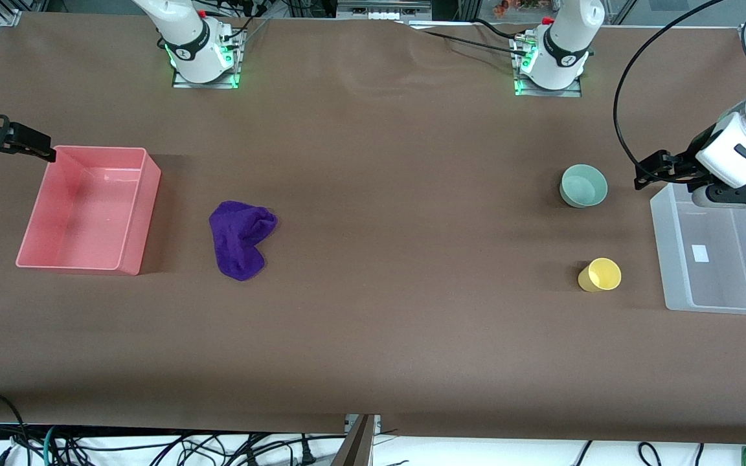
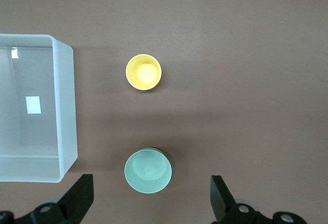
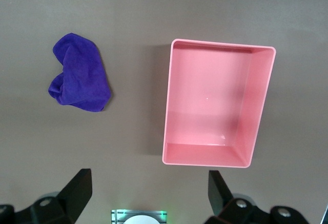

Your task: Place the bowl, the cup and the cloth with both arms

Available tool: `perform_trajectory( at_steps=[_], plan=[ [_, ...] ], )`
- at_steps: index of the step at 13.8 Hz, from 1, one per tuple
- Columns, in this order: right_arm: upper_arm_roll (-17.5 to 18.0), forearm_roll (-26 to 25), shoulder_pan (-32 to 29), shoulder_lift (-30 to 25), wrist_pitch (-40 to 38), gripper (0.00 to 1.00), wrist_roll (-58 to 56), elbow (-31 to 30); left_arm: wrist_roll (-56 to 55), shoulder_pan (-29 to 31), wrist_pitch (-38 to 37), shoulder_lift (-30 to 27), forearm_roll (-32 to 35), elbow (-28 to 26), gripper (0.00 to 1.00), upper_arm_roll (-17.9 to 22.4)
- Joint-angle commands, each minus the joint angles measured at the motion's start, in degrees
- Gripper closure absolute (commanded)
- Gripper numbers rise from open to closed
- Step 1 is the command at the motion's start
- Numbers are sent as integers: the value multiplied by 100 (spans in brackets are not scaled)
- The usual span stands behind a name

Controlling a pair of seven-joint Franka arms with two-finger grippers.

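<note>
The table (image 1: 373, 336) carries a pink bin (image 1: 128, 259) at the right arm's end and a clear bin (image 1: 671, 259) at the left arm's end, evidently receptacles. Nothing is placed yet: the cloth (image 1: 240, 238) lies beside the pink bin, the bowl (image 1: 583, 186) and cup (image 1: 599, 275) beside the clear bin. The left tool (image 2: 151, 198) hangs wide open and empty above the bowl; the right tool (image 3: 148, 193), likewise spread and empty, is above the pink bin's edge.

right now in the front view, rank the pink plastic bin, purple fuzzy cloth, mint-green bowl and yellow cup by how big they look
1. pink plastic bin
2. purple fuzzy cloth
3. mint-green bowl
4. yellow cup

The bowl looks only slightly wider than the cup.
</note>
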Motion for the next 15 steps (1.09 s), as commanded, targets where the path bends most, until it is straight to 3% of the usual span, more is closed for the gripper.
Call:
perform_trajectory(
  at_steps=[1,7,9,12,15],
  plan=[
    [22,-19,-16,83,-55,0,42,196,25,11,-60,-31,-100,-12,0,13],
    [57,-10,37,136,15,0,-18,117,25,11,-86,-49,-92,-12,0,-22],
    [74,-185,142,302,233,0,-19,-145,25,11,-86,-49,-92,-12,0,-30],
    [127,-20,142,400,463,0,59,-549,25,11,-156,-49,-83,-12,0,-30],
    [408,51,134,461,1111,0,724,-1032,25,2,-165,-58,-74,-12,0,-39]
  ],
)
